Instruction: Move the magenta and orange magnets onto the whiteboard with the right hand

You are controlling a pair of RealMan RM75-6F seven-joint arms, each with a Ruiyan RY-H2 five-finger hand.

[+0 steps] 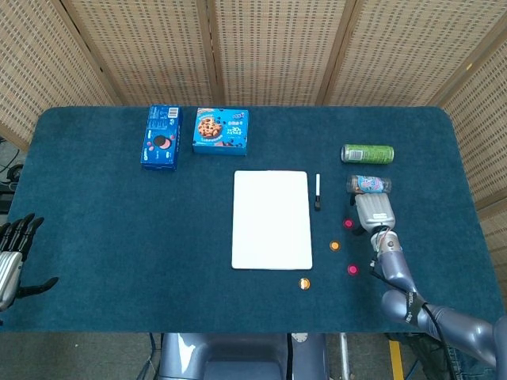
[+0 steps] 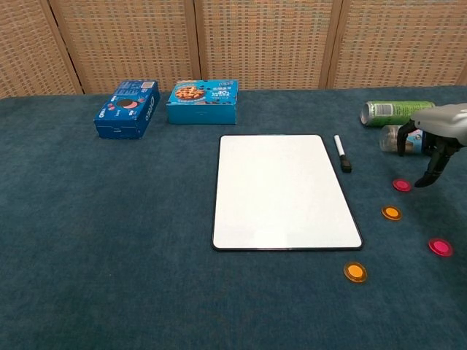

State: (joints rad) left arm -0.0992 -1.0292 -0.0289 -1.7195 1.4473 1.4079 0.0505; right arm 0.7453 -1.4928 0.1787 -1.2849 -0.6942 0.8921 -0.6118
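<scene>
Your dark blue felt-covered table [image 1: 103,237] carries everything, and at its middle lies the white rectangular whiteboard [image 2: 284,190] with its thin black frame, flat and bare. Behind it you have two cardboard boxes side by side — the dark blue cookie box [image 2: 127,109] on the left and the light blue cookie box [image 2: 203,101] next to it. Your right hand [image 2: 435,135] hangs above the felt to the right of the board, its dark fingers [image 2: 429,173] pointing down with gaps between them and nothing held; one fingertip ends just beside the nearer magenta round magnet [image 2: 402,184], though you cannot tell if it touches. Your left hand [image 1: 11,257] sits at the table's far left edge in the head view, fingers spread and holding nothing. Beyond the right hand lie the green drink can [image 2: 390,112] and, just in front of it, the small clear bottle with a colourful label [image 2: 408,141], both on their sides. The black-capped white marker [image 2: 341,152] lies just off the board's right edge. All four magnets rest on the felt, off the board — the orange round magnet [image 2: 392,212] near its right edge, the second magenta magnet [image 2: 440,246] further right, and the second orange magnet [image 2: 355,271] below its lower right corner.
</scene>
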